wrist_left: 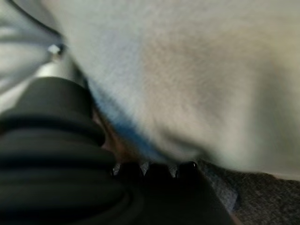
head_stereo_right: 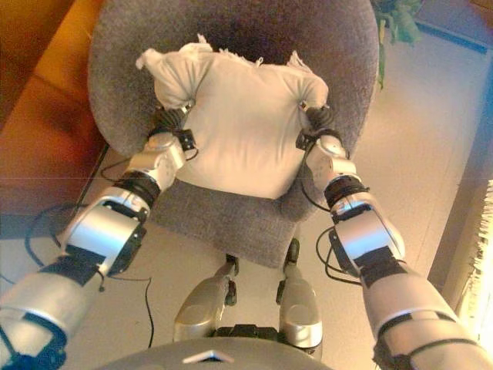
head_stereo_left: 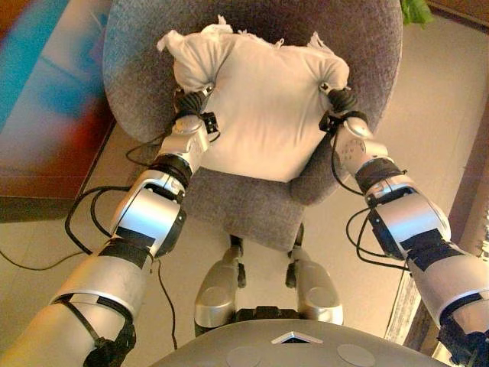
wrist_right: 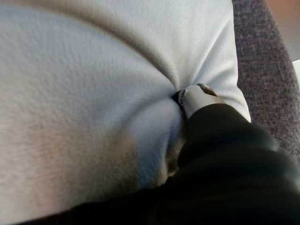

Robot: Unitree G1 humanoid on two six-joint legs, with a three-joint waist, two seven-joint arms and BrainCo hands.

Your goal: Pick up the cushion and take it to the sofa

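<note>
A white cushion lies on the seat of a grey armchair, leaning toward its backrest. My left hand presses into the cushion's left side and my right hand into its right side. The cloth bunches around both. In the left wrist view the cushion fills the frame, with my thumb sunk in above and dark fingertips beneath it. In the right wrist view my thumb digs into a fold of the cushion. Most of both hands' fingers are hidden in the cloth.
The armchair's curved back and arms wrap closely around the cushion. An orange-brown piece of furniture stands at the left. A green plant is at the far right, and a fringed rug edge lies on the beige floor.
</note>
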